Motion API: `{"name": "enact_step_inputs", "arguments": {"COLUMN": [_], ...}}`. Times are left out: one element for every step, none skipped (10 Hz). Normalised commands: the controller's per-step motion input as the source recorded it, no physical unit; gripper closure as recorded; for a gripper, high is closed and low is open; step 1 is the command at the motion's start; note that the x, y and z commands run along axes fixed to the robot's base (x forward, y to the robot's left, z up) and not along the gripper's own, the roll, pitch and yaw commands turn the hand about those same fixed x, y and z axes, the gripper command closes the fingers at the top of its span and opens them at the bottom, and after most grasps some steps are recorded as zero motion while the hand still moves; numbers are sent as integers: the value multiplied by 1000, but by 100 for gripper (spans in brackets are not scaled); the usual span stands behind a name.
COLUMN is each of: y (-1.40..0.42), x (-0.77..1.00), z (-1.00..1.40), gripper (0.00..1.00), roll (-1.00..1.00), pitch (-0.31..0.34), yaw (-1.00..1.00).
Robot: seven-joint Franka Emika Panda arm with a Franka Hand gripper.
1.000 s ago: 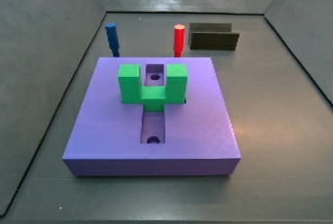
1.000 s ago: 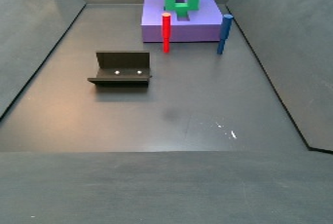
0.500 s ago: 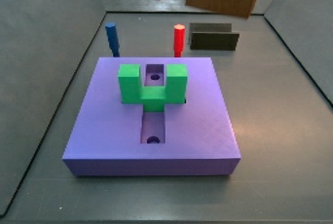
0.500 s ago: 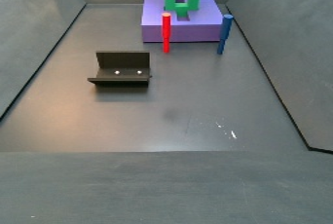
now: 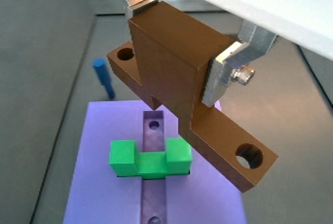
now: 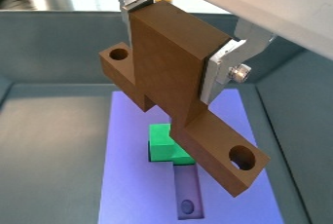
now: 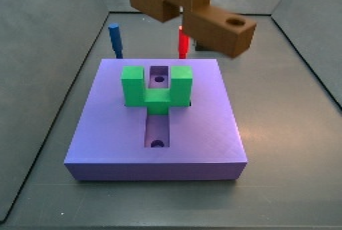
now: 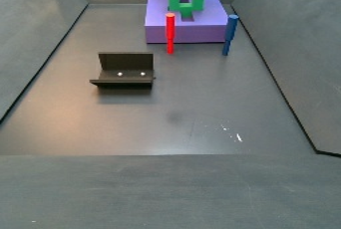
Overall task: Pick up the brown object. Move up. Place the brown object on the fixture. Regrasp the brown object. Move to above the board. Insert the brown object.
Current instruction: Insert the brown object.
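Observation:
My gripper (image 5: 182, 48) is shut on the brown object (image 5: 169, 67), a T-shaped block with a hole at each end of its bar. The silver fingers (image 5: 239, 60) clamp its thick stem in both wrist views. The gripper (image 6: 180, 48) holds the brown object (image 6: 163, 72) in the air above the purple board (image 6: 130, 174). In a side view the brown object (image 7: 194, 19) hangs over the far end of the board (image 7: 201, 139); the gripper is above that view's edge. A green U-shaped piece (image 7: 156, 87) straddles the board's slot (image 7: 156, 129).
A red peg (image 7: 183, 40) and a blue peg (image 7: 115, 40) stand beyond the board's far edge. The fixture (image 8: 124, 71) stands on the grey floor away from the board (image 8: 200, 29). Grey walls enclose the floor.
The brown object has come down and toward the board in the side view; a second ago it was almost wholly above that view's edge. Nothing else has moved.

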Motion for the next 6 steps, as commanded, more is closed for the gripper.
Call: {"name": "enact_step_inputs", "arguments": {"y": [-134, -134, -137, -114, -71, -40], "x": [0, 0, 0, 0, 0, 0], "z": [-289, -271, -260, -274, -294, -289], "gripper": [100, 100, 100, 100, 100, 100], "roll": [-33, -36, -36, -33, -33, -43], "pitch": [0, 0, 0, 0, 0, 0], "yaw": [-931, -951, -957, -977, -1000, -1000]}}
